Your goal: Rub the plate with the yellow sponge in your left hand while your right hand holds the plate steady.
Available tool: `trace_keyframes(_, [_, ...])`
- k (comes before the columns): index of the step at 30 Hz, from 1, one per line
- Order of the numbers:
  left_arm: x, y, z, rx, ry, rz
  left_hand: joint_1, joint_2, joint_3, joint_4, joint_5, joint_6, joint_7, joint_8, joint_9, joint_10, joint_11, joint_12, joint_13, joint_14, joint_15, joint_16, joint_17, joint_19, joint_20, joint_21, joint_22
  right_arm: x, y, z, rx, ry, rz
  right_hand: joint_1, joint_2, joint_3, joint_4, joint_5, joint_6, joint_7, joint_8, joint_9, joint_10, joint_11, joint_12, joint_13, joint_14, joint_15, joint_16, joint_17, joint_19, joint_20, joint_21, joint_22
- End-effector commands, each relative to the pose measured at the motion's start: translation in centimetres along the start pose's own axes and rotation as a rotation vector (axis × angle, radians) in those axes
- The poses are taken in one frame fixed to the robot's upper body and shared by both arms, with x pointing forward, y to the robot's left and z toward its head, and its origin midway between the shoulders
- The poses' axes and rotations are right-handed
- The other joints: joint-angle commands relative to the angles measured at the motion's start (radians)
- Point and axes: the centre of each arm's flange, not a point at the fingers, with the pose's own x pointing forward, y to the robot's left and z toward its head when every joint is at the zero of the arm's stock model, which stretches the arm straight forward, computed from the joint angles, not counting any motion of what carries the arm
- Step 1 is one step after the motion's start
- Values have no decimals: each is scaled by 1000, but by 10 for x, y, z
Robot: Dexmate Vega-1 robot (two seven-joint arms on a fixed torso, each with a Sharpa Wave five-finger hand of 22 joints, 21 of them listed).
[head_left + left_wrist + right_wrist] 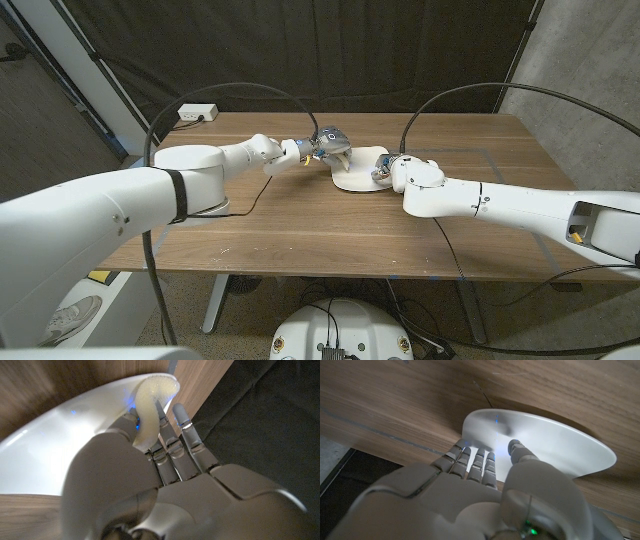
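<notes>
Sponge [150, 405] first: pale yellow, bent and squashed, it is pinched in the left hand [165, 475] between the thumb and the fingers [186, 430], and its far end lies against the rim of the plate [60, 445]. From the head camera that same left hand [322, 146] sits over the plate's [356, 180] back-left part, with the sponge [341, 153] poking out beneath the fingertips, down on the white surface. So the left hand is gripping the sponge, no doubt there.

Over to the right hand [485, 495]. Its fingers [470, 460] reach over the plate's [555, 445] near edge while the thumb comes over the top of the rim, the hand open and not clamped on the plate. The plate looks tilted in this view, but it lies flat on the table [395, 400]. In the head view the right hand [388, 170] is tucked right against the plate's right edge, mostly hidden behind the wrist.

The two hands face each other across the plate, left on the far-left side, right on the right. The plate lies at the middle of the table [250, 220], towards the back. Beyond the left arm, at the table's back corner, a white power strip [197, 113] lies on the wood.
</notes>
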Motion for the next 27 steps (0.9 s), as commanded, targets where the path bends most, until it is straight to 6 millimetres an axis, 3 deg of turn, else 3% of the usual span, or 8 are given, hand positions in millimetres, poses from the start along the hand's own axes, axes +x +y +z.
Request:
trace_keyframes(1, [0, -8, 20, -74, -96, -75, 5, 4, -3, 2, 7, 1, 3, -5, 2, -2, 0, -9, 0, -6, -24, -3, 0, -5, -117, 6, 0, -1, 0, -2, 4, 6, 0, 5, 4, -1, 1, 2, 5, 0, 5, 4, 8, 2, 3, 1, 5, -40, 5, 3, 6, -1, 5, 1])
trace_keyframes(27, [-39, 29, 65, -260, -428, -69, 8, 9, -4, 5, 7, 10, 7, -9, 3, 4, 1, -13, 4, 0, -23, -11, 4, -8, -114, 17, -2, 1, -1, -1, -6, 3, -3, 7, 5, -3, 3, 2, -8, 3, 0, 4, 3, 1, 1, 1, 5, -40, 5, 4, 4, -3, 7, 0])
